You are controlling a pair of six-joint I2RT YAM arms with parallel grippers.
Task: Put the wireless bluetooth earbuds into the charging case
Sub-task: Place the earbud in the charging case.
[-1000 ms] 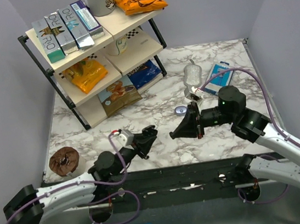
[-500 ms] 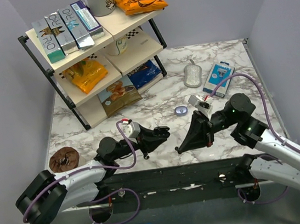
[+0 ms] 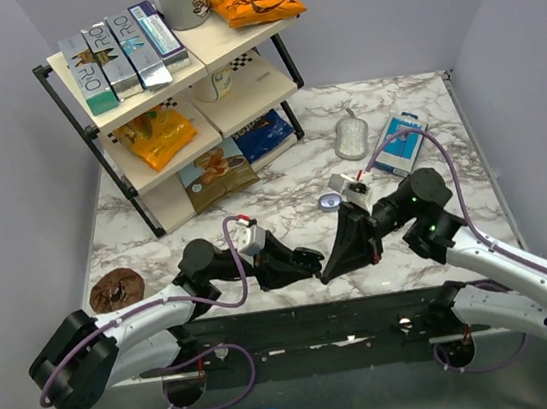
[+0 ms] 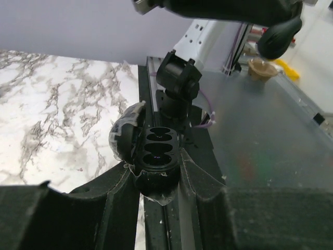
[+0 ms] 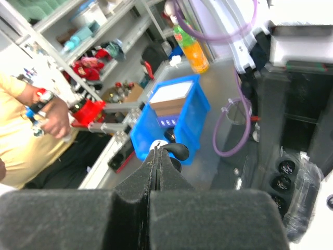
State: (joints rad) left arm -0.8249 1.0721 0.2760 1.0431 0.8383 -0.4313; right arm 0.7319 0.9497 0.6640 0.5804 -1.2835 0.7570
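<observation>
Left gripper [image 3: 304,259]: clamped on the charging case [image 4: 156,156], raised over the near part of the table [image 3: 282,188], probably to present its open side to the other arm.
Case lid [image 4: 125,138]: swung open toward the back of the table, leaving the wells exposed.
Case contents: a row of dark wells; whether a bud sat in any could not be told.
Right gripper [image 5: 156,152]: fingers pinched together on a tiny black earbud [image 5: 177,151] at their tips, just right of the case, seemingly lined up for insertion.
Second earbud: not made out.
</observation>
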